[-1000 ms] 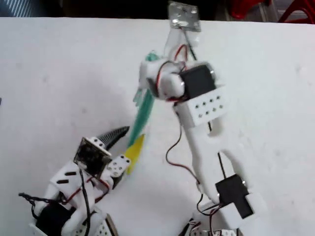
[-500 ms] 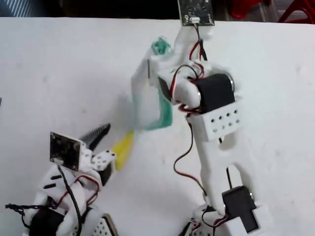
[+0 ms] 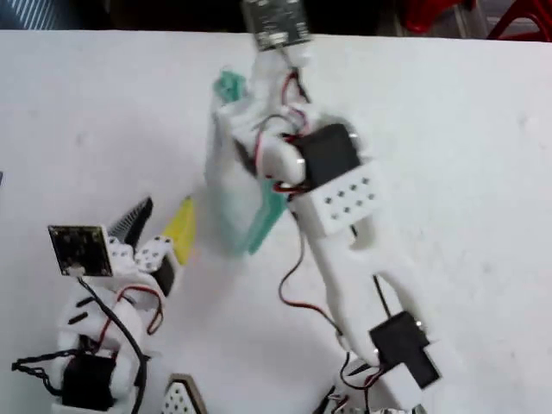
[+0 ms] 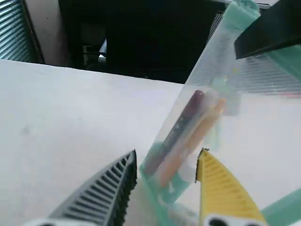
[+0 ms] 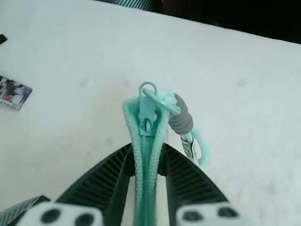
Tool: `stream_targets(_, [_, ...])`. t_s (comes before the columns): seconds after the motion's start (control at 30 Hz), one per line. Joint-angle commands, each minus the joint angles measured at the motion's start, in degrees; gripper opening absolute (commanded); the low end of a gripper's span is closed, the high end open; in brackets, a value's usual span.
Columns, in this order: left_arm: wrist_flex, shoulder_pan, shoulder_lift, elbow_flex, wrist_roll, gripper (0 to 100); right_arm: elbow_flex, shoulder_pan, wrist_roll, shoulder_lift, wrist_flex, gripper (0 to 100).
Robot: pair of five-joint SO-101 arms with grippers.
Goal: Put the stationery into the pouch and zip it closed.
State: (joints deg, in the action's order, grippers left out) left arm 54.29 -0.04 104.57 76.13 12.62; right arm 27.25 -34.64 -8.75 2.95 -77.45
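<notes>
High view: the right arm holds the pouch (image 3: 233, 194) up on edge over the worktop (image 3: 457, 129), probably so the contents settle. Left end effector (image 3: 161, 226) is open, near the pouch, not touching.

Left wrist view: pens (image 4: 186, 129) lie behind the pouch's clear wall. Stationery judged loaded.

Right wrist view: right end effector (image 5: 146, 157) is clamped on the zipper seam. Slider (image 5: 146, 110) sits at the seam's end, so zip judged closed.

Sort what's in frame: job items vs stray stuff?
Job:
- pouch, gripped at its zip edge by the right hand
- pens inside it
- zip slider
- left hand, open, apart from the pouch

Stray:
- small printed card on the table
</notes>
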Motion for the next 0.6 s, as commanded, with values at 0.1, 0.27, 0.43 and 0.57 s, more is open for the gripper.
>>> stream_targets(0.1, [-2.81,-1.36,-0.13,0.18,0.79,22,7.56,-2.68,0.53,0.4,4.09,1.9])
stream_targets(0.27, [-2.81,-1.19,-0.13,0.18,0.79,22,0.44,5.58,0.44,0.31,8.48,1.9])
stream_targets(0.43, [-2.73,-1.1,-0.13,0.26,0.79,22,-17.05,14.55,0.44,0.4,14.37,1.9])
stream_targets(0.57, [-3.08,-1.01,-0.13,0.97,0.79,22,-32.09,20.26,0.88,0.92,23.25,1.9])
